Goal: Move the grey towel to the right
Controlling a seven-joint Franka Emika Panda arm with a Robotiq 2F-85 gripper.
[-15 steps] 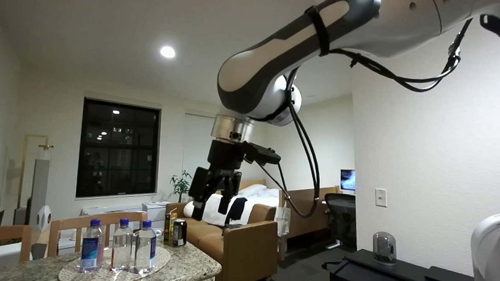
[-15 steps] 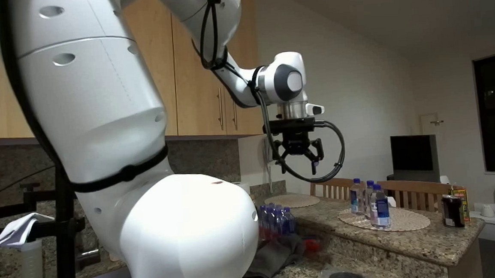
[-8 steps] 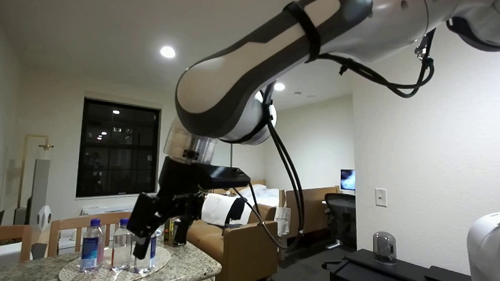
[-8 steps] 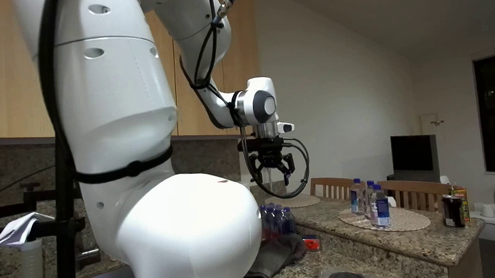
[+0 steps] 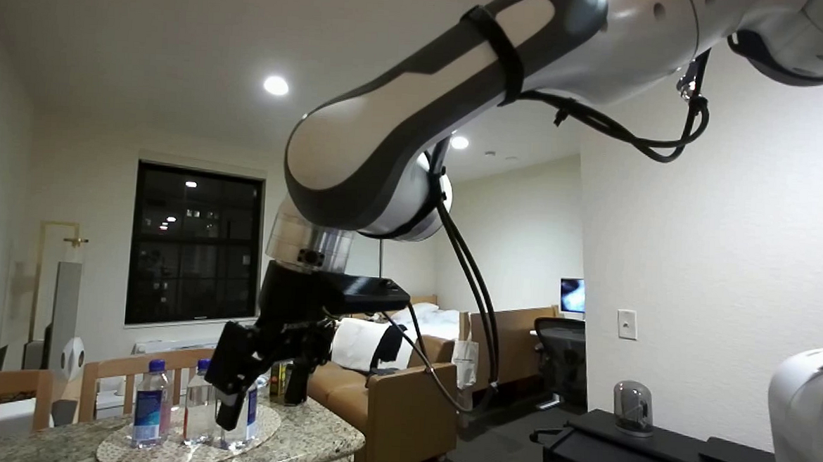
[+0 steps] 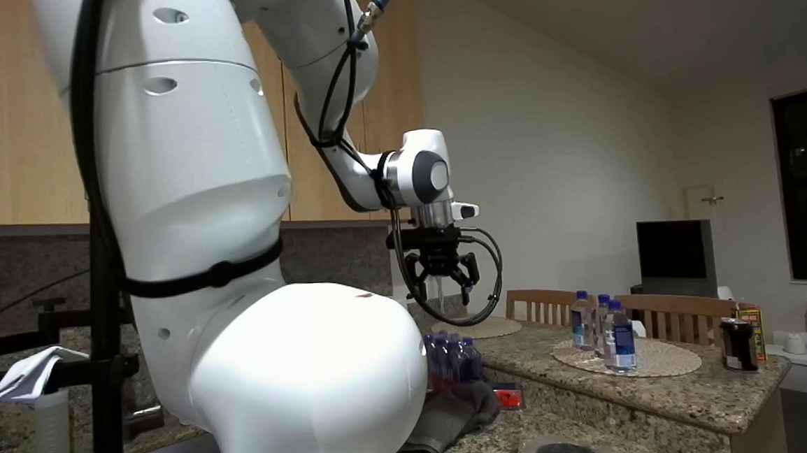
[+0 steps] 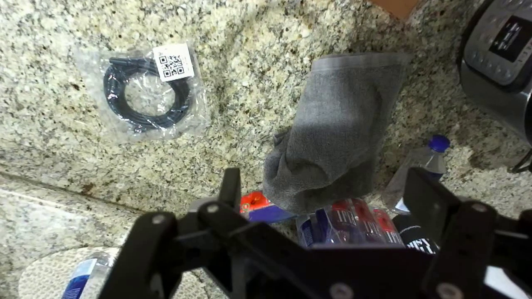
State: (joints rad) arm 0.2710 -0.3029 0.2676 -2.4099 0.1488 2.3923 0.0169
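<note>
The grey towel [image 7: 336, 128] lies limp with loose folds on the granite counter in the wrist view. In an exterior view the towel [image 6: 450, 423] lies on the lower counter, partly hidden by the white robot arm. In the exterior view with the window and bed, the towel is out of view. My gripper [image 7: 323, 178] is open and empty, its fingers wide apart. The gripper [image 6: 443, 297] hangs in the air, well above the towel and not touching it. It also shows in an exterior view [image 5: 263, 404], in front of the bottles.
A pack of bottles [image 7: 349, 226] stands against the towel's lower end. A blue-capped bottle [image 7: 432, 158] and an appliance [image 7: 498, 74] are right of the towel. A bagged cable coil [image 7: 145, 120] lies left. Several bottles [image 6: 621, 346] stand on a mat on the raised counter.
My gripper has moved down and to the left in both exterior views, mostly in the first half second. It has shifted only slightly since. The towel has not moved. The gripper stays open.
</note>
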